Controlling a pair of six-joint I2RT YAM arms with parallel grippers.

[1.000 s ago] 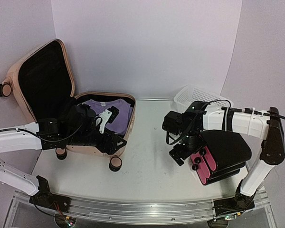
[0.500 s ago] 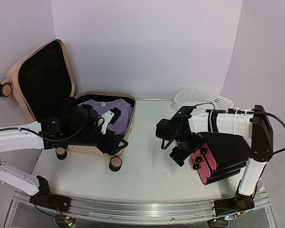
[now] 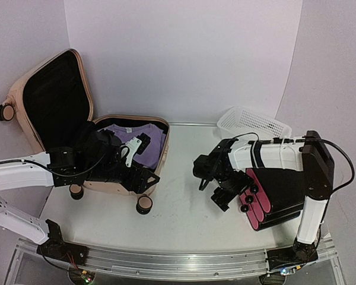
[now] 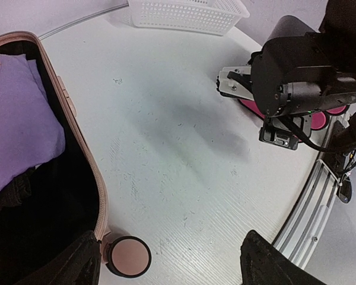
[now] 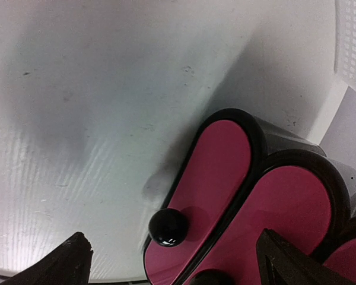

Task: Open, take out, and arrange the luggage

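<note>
The luggage, a pale pink suitcase [image 3: 16, 89], lies open at the left with its lid propped up and its black lining showing. A purple shirt [image 3: 154, 142] lies in its lower half, and also shows in the left wrist view [image 4: 18, 119]. My left gripper [image 3: 143, 178] hovers over the suitcase's front corner, open and empty. In its wrist view [image 4: 172, 249] the pink rim [image 4: 77, 127] and a wheel [image 4: 129, 256] lie below. My right gripper [image 3: 216, 193] is open and empty, just left of a black box with magenta fronts and black knobs [image 3: 273, 196], which the right wrist view [image 5: 225, 172] shows close below the gripper [image 5: 172, 237].
A white mesh basket [image 3: 252, 123] stands at the back right, also in the left wrist view [image 4: 184, 13]. The white table [image 3: 184, 219] lies between the suitcase and the black box. A metal rail runs along the near edge [image 3: 178, 261].
My right gripper has come down a little, staying by the front of the black and magenta box, with the arm folding in. The left arm has barely moved.
</note>
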